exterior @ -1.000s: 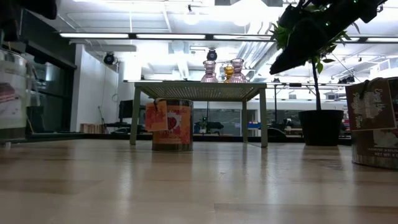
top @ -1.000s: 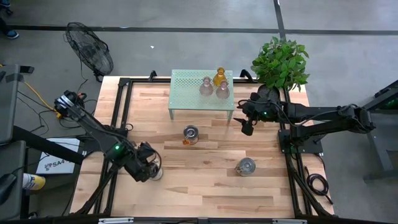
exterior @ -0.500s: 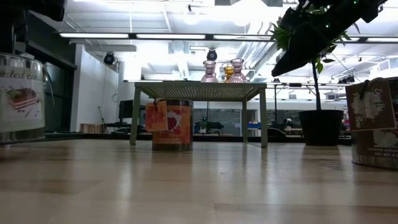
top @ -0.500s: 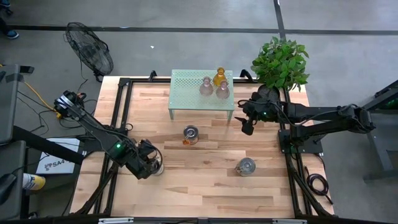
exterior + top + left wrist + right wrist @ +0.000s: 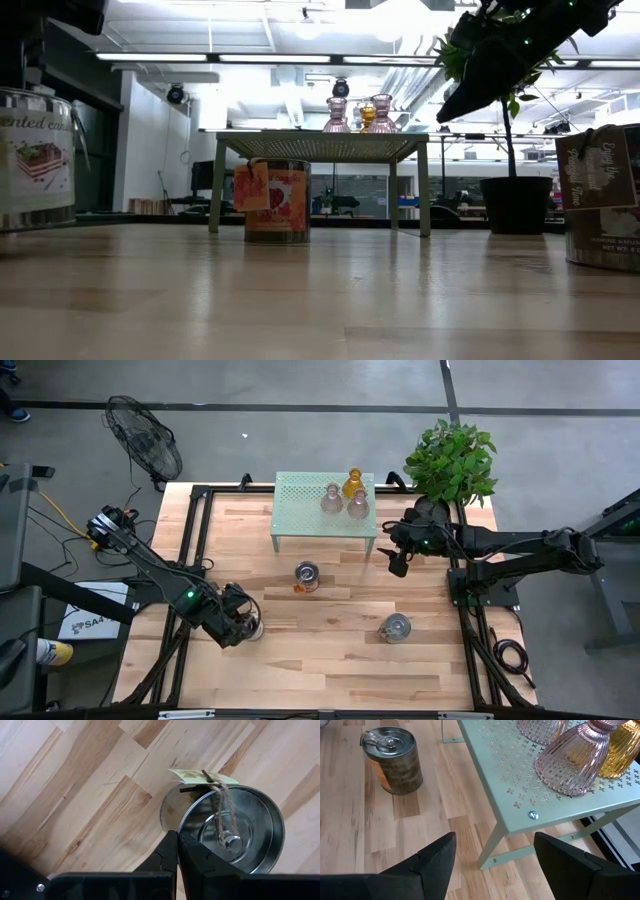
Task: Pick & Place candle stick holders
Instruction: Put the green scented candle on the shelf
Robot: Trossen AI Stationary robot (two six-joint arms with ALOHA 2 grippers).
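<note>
Two pinkish glass holders (image 5: 331,498) (image 5: 357,505) and an amber glass holder (image 5: 352,483) stand upright on the mint-green stand (image 5: 300,495). Three silver lidded tins stand on the table: one at the near left (image 5: 253,630), one in front of the stand (image 5: 307,573), one at the near right (image 5: 396,627). My left gripper (image 5: 243,626) is shut, with its tips at the near-left tin (image 5: 235,835), which carries twine and a paper tag. My right gripper (image 5: 398,565) is open and empty, in the air by the stand's right end (image 5: 510,795). My left gripper's shut fingertips (image 5: 176,836) are at the tin's side wall (image 5: 167,812), just under the lid's rim, slanting down from the table's left. The tin stands upright on the table. Whether the tips press on the wall or only overlap it, I cannot tell.
A potted green plant (image 5: 452,460) stands at the far right corner, close behind my right arm. A fan (image 5: 145,440) stands off the table's far left corner. Bare wood lies between the tins across the near half of the table.
In the low view the near-left tin has slid toward the table's right and stayed upright, most of it in the first half second. My left gripper has moved a little with it, still shut.
</note>
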